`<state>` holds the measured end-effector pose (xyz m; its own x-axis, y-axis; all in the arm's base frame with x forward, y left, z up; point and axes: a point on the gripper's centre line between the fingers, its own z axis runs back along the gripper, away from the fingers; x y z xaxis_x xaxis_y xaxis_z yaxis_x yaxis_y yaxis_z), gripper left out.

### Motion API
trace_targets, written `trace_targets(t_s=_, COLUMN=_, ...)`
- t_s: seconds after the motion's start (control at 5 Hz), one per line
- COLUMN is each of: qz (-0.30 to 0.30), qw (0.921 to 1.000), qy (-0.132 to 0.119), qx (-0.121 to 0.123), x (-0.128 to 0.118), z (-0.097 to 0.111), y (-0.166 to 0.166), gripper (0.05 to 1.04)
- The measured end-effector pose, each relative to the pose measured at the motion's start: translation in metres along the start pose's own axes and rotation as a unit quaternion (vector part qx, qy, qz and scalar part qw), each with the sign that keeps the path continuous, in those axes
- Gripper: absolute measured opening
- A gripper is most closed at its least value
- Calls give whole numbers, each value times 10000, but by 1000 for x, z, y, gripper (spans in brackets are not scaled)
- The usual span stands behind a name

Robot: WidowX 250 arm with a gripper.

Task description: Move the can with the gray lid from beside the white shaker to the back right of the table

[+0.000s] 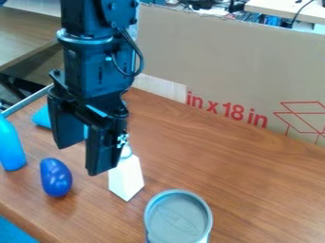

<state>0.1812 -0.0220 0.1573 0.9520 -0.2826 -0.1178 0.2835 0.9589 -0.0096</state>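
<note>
Black gripper (81, 159) over brown wood-grain counter (247, 175), jaws wide apart. White tapered bottle (126, 179) stands nr them, top partly hidden; can't tell if touching. Glossy dark-blue oval obj (56, 177) lies just below jaws in view, round grey-lidded can (178, 217) nearer cam.

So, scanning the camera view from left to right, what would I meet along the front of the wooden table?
Light-blue rounded object → dark-blue egg-like object → white tapered object → round grey-topped can.
</note>
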Motion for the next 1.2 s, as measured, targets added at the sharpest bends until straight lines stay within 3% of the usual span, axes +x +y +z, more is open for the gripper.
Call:
trace_targets(t_s=0.2, qz=7, qw=10000, qy=90, qx=-22, x=-1, z=-4, y=0, gripper=1003)
trace_targets(t_s=0.4, qz=-354, qw=9989, qy=282, qx=-87, x=-6, z=-13, y=-21, gripper=1003)
trace_targets(t_s=0.6, qz=-589, qw=9972, qy=457, qx=21, x=-14, z=-24, y=-43, gripper=1003)
trace_targets(t_s=0.8, qz=-652, qw=9952, qy=729, qx=58, x=-22, z=-40, y=-65, gripper=1002)
trace_targets(t_s=1.0, qz=-408, qw=9909, qy=1281, qx=67, x=-28, z=-64, y=-76, gripper=1003)
trace_targets(t_s=1.2, qz=-215, qw=9887, qy=1483, qx=23, x=-25, z=-86, y=-80, gripper=1003)
